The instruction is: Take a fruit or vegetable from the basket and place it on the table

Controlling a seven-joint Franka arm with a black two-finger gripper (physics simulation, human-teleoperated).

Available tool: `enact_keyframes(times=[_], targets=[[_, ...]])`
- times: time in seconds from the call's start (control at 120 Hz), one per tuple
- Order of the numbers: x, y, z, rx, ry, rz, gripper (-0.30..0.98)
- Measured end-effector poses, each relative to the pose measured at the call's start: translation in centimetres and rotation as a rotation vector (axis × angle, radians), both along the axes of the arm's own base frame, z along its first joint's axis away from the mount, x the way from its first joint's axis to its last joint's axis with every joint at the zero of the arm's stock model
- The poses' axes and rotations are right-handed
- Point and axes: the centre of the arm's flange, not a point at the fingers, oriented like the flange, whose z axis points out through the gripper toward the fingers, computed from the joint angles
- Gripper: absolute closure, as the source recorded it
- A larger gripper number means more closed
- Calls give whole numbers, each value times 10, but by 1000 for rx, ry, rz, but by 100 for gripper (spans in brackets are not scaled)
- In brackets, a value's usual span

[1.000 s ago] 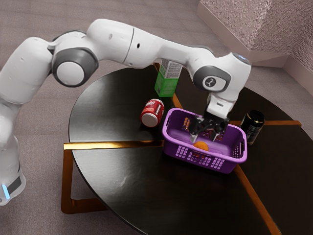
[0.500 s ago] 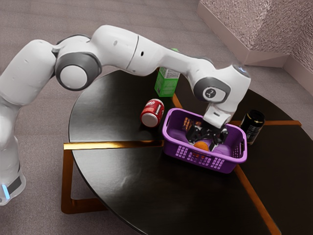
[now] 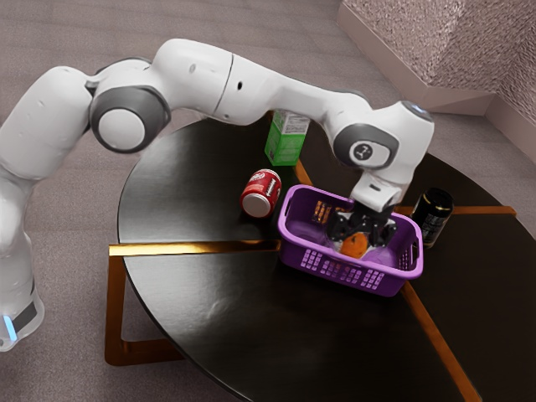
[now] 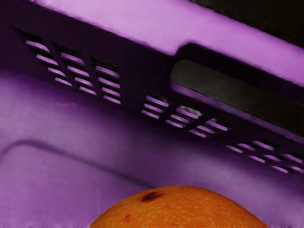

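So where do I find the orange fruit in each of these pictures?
Exterior view: right of centre and below the middle, inside the purple basket, the orange fruit sits under the arm's hand.
Wrist view: at the lower edge, slightly right of centre, cut off by that edge.
Shared landmark: the basket, with rows of small openings in its walls.

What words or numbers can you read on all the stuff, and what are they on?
None can be read clearly:
Red can: white writing, too small to read.
Black can: pale writing, too small to read.
Green and white carton: printing, too small to read.
Robot arm: a round badge, no readable letters.
Orange fruit: dark spots, not letters.
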Motion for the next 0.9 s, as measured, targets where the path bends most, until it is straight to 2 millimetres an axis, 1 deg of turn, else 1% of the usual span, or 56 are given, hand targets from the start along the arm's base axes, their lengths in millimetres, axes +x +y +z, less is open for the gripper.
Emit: enact_keyframes(times=[0.167, 0.233, 0.275, 0.333, 0.375, 0.408, 0.458, 0.5, 0.533, 0.592, 0.625, 0.683, 0.792, 0.9], targets=[[-6, -1, 56, -13, -60, -12, 45], [-14, -3, 80, -20, -82, -20, 44], [-23, -8, 101, -25, -101, -29, 43], [-41, -21, 136, -38, -139, -54, 40], [-53, -39, 152, -53, -150, -86, 40], [-63, -57, 159, -65, -153, -117, 40], [-75, -85, 162, -86, -147, -165, 40], [-82, -108, 160, -105, -139, -202, 40], [-87, -125, 156, -120, -130, -230, 40], [-93, -157, 141, -141, -106, -279, 41], [-95, -169, 136, -147, -102, -295, 41], [-95, -177, 132, -150, -100, -301, 41], [-95, -183, 130, -135, -110, -305, 20], [-95, -184, 128, -120, -117, -303, 9]])
